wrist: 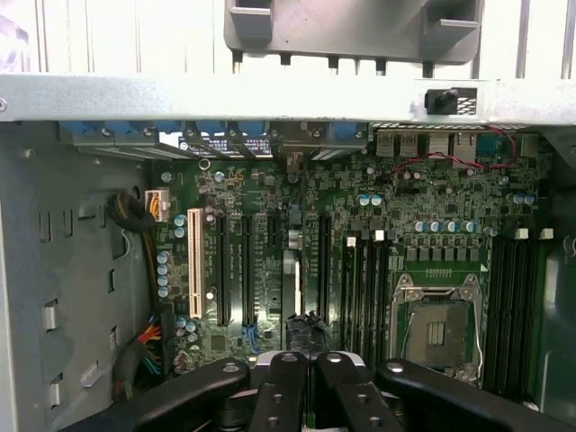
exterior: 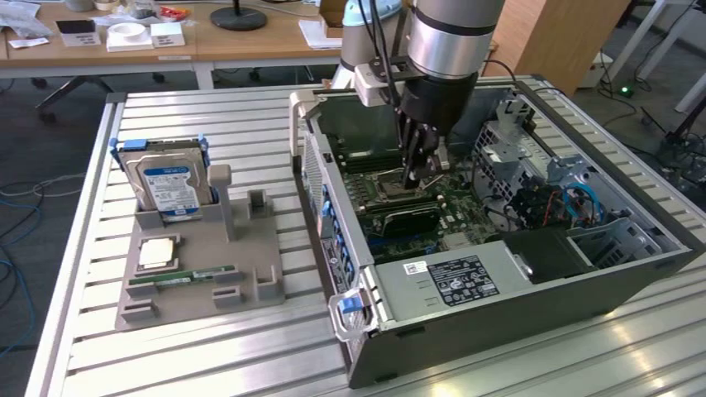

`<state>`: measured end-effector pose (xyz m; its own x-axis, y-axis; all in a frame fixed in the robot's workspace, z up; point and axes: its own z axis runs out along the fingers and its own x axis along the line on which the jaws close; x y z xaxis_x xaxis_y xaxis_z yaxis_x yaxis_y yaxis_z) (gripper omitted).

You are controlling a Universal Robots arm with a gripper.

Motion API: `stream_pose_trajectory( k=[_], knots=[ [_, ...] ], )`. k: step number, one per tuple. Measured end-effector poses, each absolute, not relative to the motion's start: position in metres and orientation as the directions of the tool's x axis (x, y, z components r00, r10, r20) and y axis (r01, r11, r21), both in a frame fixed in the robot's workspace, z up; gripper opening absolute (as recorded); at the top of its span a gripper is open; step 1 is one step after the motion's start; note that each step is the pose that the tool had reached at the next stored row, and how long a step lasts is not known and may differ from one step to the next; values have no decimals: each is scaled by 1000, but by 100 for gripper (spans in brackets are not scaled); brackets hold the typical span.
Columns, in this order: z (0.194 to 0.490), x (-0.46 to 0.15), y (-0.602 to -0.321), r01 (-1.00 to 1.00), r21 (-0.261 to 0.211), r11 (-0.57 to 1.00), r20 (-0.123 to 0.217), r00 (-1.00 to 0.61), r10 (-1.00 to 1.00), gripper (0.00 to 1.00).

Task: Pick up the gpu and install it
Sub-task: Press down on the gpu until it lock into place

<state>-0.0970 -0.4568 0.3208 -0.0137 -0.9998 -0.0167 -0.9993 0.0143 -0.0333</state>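
Note:
The gpu (exterior: pixel 403 221) is a thin dark card standing on edge among the expansion slots of the motherboard (exterior: pixel 441 203) inside the open computer case (exterior: pixel 497 322). My gripper (exterior: pixel 411 184) reaches down into the case just above the card, beside the CPU socket (exterior: pixel 381 178), with its fingers shut together. In the wrist view the shut gripper (wrist: pixel 309 360) sits over a dark card edge (wrist: pixel 306 326) between the black slots. I cannot tell whether the fingertips touch the card. Nothing shows between the fingers.
A grey holder tray (exterior: pixel 165 310) on the slatted table carries a silver hard drive (exterior: pixel 165 178), a CPU chip (exterior: pixel 158 252) and a green memory stick (exterior: pixel 182 277). The power supply (exterior: pixel 464 277) and a drive cage (exterior: pixel 518 141) crowd the case. The empty CPU socket (wrist: pixel 436 319) lies open.

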Motion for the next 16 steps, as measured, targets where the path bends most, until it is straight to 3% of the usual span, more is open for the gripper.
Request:
stream_pose_trajectory(
  k=[16],
  knots=[
    [320, -94, -456, -999, -33, 14, -17, -14, -1000, 11]
  ],
)
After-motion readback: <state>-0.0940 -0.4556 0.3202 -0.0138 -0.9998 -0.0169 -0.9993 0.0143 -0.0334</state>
